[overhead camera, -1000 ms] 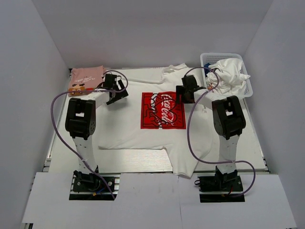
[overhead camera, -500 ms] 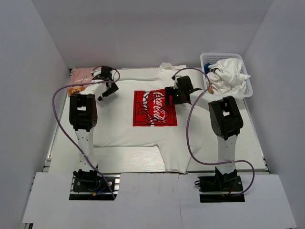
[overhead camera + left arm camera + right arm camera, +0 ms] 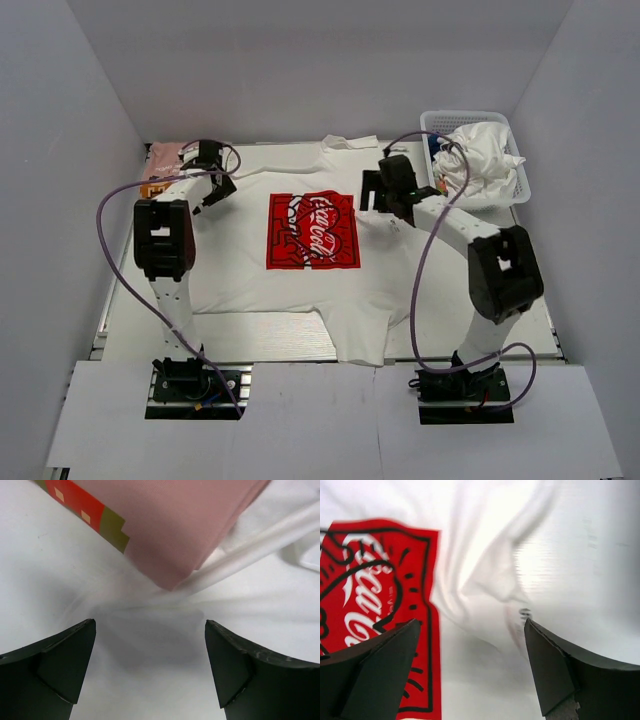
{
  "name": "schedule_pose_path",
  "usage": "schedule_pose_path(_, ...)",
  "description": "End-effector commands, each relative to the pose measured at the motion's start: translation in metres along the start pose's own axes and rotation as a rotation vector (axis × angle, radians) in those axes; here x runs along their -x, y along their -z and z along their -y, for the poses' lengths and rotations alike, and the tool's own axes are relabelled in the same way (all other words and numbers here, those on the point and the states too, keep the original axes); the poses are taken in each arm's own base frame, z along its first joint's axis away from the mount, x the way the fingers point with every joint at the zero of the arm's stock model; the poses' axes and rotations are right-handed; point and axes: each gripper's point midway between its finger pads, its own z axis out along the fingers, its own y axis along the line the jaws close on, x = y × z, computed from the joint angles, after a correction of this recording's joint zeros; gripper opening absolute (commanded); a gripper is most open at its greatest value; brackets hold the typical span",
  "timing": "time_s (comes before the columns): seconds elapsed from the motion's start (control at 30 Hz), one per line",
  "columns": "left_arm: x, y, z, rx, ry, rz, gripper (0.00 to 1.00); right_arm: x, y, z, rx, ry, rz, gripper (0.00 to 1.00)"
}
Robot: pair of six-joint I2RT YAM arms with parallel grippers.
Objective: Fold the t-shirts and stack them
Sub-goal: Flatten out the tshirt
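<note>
The white t-shirt (image 3: 250, 270) lies spread flat on the bench (image 3: 270, 340), front side up. Its red square Coca-Cola print (image 3: 313, 231) serves here as the mark for all places. The collar lies to the right of the print. On the near side, a flap of the white cloth reaches almost to the near edge of the bench.

The pink t-shirt (image 3: 163, 153) lies folded, far to the left of the print and farther back. In the left wrist view one corner of it touches a white fold of cloth, and a small print of red and olive blocks (image 3: 85, 505) shows on it.

The left hand (image 3: 208, 193) is to the left of the print and a little farther back, over the left part of the white t-shirt and close to the pink one. Its fingers (image 3: 60, 665) stand wide apart and it is released. Only white cloth lies below the gap.

The right hand (image 3: 385, 200) is just to the right of the print, toward the collar side. It is also released, with nothing between the fingers (image 3: 375, 670). Its own view is blurred, but it shows the right border of the print and a soft wrinkle of white cloth.

A white mesh basket (image 3: 475, 118) stands well to the right of the print and farther back, with crumpled white cloth (image 3: 480, 155) inside.
</note>
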Motion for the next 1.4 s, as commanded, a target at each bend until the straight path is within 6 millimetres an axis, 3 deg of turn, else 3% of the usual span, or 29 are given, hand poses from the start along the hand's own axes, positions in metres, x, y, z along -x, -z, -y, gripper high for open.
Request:
schedule_pose_path(0.0, 0.045, 0.054, 0.008, -0.079, 0.006, 0.118, 1.00, -0.018, 0.021, 0.057, -0.203, -0.150, -0.050, 0.90)
schedule_pose_path(0.03, 0.044, 0.059, 0.018, -0.142, 0.011, 0.108, 1.00, -0.036, 0.020, 0.070, -0.224, -0.167, -0.099, 0.90)
schedule_pose_path(0.13, 0.027, 0.073, 0.035, -0.280, -0.005, 0.068, 1.00, -0.064, 0.022, 0.078, -0.162, -0.200, -0.180, 0.84)
schedule_pose_path(0.2, 0.024, 0.080, 0.045, -0.360, 0.001, 0.073, 1.00, -0.078, 0.023, 0.072, -0.081, -0.198, -0.214, 0.84)
schedule_pose_path(0.23, 0.006, 0.082, 0.051, -0.409, -0.016, 0.032, 1.00, -0.090, 0.025, 0.062, -0.021, -0.203, -0.251, 0.84)
schedule_pose_path(0.27, 0.010, 0.090, 0.056, -0.450, -0.009, 0.051, 1.00, -0.097, 0.025, 0.062, -0.011, -0.204, -0.261, 0.84)
schedule_pose_path(0.37, -0.016, 0.094, 0.065, -0.506, -0.040, -0.002, 1.00, -0.109, 0.030, 0.062, 0.009, -0.213, -0.282, 0.77)
schedule_pose_path(0.4, -0.020, 0.094, 0.062, -0.502, -0.042, -0.009, 1.00, -0.120, 0.034, 0.064, -0.004, -0.224, -0.301, 0.69)
schedule_pose_path(0.47, -0.031, 0.093, 0.062, -0.499, -0.055, -0.027, 1.00, -0.124, 0.040, 0.073, -0.047, -0.237, -0.297, 0.51)
schedule_pose_path(0.5, -0.033, 0.091, 0.059, -0.485, -0.056, -0.029, 1.00, -0.140, 0.043, 0.080, -0.085, -0.258, -0.329, 0.25)
schedule_pose_path(0.57, -0.043, 0.090, 0.058, -0.478, -0.068, -0.049, 1.00, -0.152, 0.055, 0.089, -0.119, -0.274, -0.342, 0.17)
schedule_pose_path(0.63, -0.053, 0.087, 0.053, -0.464, -0.075, -0.072, 1.00, -0.181, 0.067, 0.094, -0.148, -0.291, -0.399, 0.14)
schedule_pose_path(0.67, -0.052, 0.092, 0.056, -0.474, -0.080, -0.066, 1.00, -0.173, 0.075, 0.091, -0.128, -0.301, -0.361, 0.12)
schedule_pose_path(0.73, -0.063, 0.087, 0.051, -0.463, -0.085, -0.084, 1.00, -0.183, 0.084, 0.093, -0.127, -0.307, -0.348, 0.09)
schedule_pose_path(0.8, -0.076, 0.086, 0.052, -0.467, -0.089, -0.110, 1.00, -0.178, 0.090, 0.096, -0.133, -0.303, -0.313, 0.08)
schedule_pose_path(0.9, -0.087, 0.086, 0.052, -0.475, -0.100, -0.129, 1.00, -0.158, 0.095, 0.098, -0.151, -0.277, -0.259, 0.02)
schedule_pose_path(1.0, -0.092, 0.084, 0.050, -0.469, -0.103, -0.138, 1.00, -0.118, 0.098, 0.093, -0.157, -0.228, -0.189, 0.00)
schedule_pose_path(1.03, -0.098, 0.085, 0.050, -0.469, -0.113, -0.147, 1.00, -0.116, 0.100, 0.093, -0.172, -0.212, -0.196, 0.00)
schedule_pose_path(1.07, -0.094, 0.089, 0.051, -0.476, -0.110, -0.137, 1.00, -0.095, 0.101, 0.083, -0.145, -0.191, -0.157, 0.00)
schedule_pose_path(1.17, -0.093, 0.088, 0.047, -0.460, -0.108, -0.126, 1.00, -0.098, 0.097, 0.054, -0.093, -0.120, -0.196, 0.00)
schedule_pose_path(1.2, -0.097, 0.087, 0.045, -0.454, -0.102, -0.136, 1.00, -0.075, 0.099, 0.040, -0.074, -0.112, -0.160, 0.00)
schedule_pose_path(1.23, -0.094, 0.090, 0.045, -0.459, -0.099, -0.128, 1.00, -0.091, 0.090, 0.019, -0.069, -0.042, -0.212, 0.00)
schedule_pose_path(1.3, -0.094, 0.090, 0.045, -0.459, -0.099, -0.128, 1.00, -0.065, 0.092, -0.001, -0.091, 0.000, -0.181, 0.00)
schedule_pose_path(1.33, -0.094, 0.090, 0.045, -0.459, -0.099, -0.128, 1.00, -0.072, 0.080, -0.035, -0.068, 0.070, -0.207, 0.00)
schedule_pose_path(1.37, -0.095, 0.088, 0.040, -0.425, -0.092, -0.130, 1.00, -0.071, 0.075, -0.040, -0.099, 0.094, -0.204, 0.00)
